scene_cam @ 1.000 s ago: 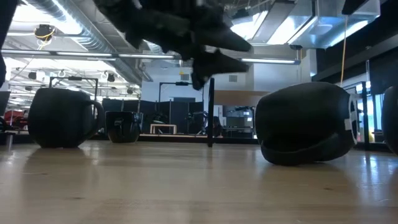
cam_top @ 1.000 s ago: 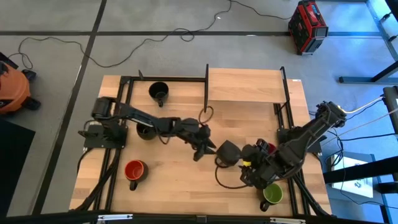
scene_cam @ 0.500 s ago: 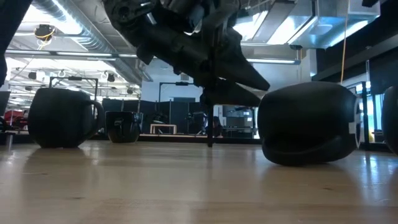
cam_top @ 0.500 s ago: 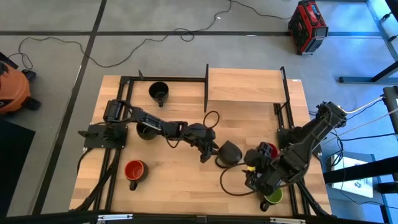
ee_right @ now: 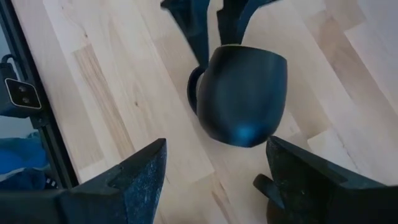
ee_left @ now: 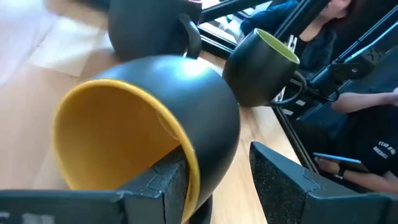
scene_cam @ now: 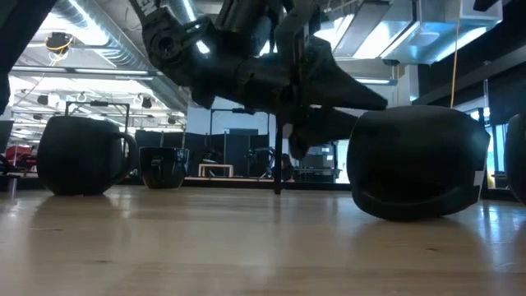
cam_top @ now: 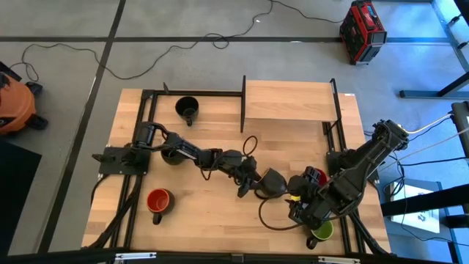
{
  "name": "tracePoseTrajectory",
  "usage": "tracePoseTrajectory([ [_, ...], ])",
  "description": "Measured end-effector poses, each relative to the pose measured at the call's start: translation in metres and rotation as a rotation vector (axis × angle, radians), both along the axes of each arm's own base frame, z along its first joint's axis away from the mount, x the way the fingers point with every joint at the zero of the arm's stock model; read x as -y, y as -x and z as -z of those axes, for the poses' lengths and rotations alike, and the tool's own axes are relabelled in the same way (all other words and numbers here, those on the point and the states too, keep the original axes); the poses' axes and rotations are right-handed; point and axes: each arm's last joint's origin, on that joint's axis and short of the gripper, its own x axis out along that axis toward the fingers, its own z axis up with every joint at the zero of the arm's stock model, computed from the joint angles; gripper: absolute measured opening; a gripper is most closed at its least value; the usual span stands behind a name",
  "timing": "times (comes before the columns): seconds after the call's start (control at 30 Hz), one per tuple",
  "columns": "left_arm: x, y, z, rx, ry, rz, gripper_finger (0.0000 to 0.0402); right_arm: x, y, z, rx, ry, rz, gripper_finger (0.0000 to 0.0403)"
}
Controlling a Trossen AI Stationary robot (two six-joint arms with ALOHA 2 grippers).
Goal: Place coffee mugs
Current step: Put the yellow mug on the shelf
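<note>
We take the yellow mug as our landmark. It lies on its side near the middle of the counter, its yellow mouth turned toward the left arm. That tipped pose seems to be why the left gripper sits right at its rim: in the left wrist view one finger sits inside the mouth and the other outside the wall, spread around the rim and not yet pinching it. We judge this a grasp meant to stand the mug upright.

Just beyond the yellow mug, on its base side, the right gripper waits well above the counter. Its fingers are spread wide and hold nothing, and its wrist view looks straight at the mug's dark rounded bottom.

Past the right gripper stand an upright green mug by the counter's near edge and a red mug partly hidden behind the arm. On the yellow mug's other side, well apart, a second red mug stands upright. A black mug sits under the left arm near its base, and another black mug stands at the far edge.

The counter is pale wood planks with a dark metal frame. Around it is grey floor with trailing cables, a red case and an orange vacuum. The left wrist view also shows a seated person's sleeve past the counter edge.
</note>
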Motion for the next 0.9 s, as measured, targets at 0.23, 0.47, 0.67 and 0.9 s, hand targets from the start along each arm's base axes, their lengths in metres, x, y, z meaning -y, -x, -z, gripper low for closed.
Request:
tracePoseTrajectory([
  [0.23, 0.006, -0.001, 0.019, -0.008, -0.021, 0.044, 0.0116, 0.0, 0.0, 0.0, 0.01, 0.011, 0.004, 0.0264],
  [0.47, 0.003, 0.0, 0.013, 0.027, -0.088, 0.086, 0.0016, 0.001, -0.001, 0.0, 0.022, 0.024, 0.009, 0.0264],
  [0.67, -0.005, 0.017, -0.041, -0.127, -0.081, 0.016, 0.0016, 0.001, -0.001, 0.0, 0.028, 0.031, 0.011, 0.0264],
  [0.9, -0.009, 0.052, -0.114, -0.594, -0.185, -0.074, 0.0016, 0.001, -0.001, 0.0, 0.033, 0.039, 0.019, 0.0264],
])
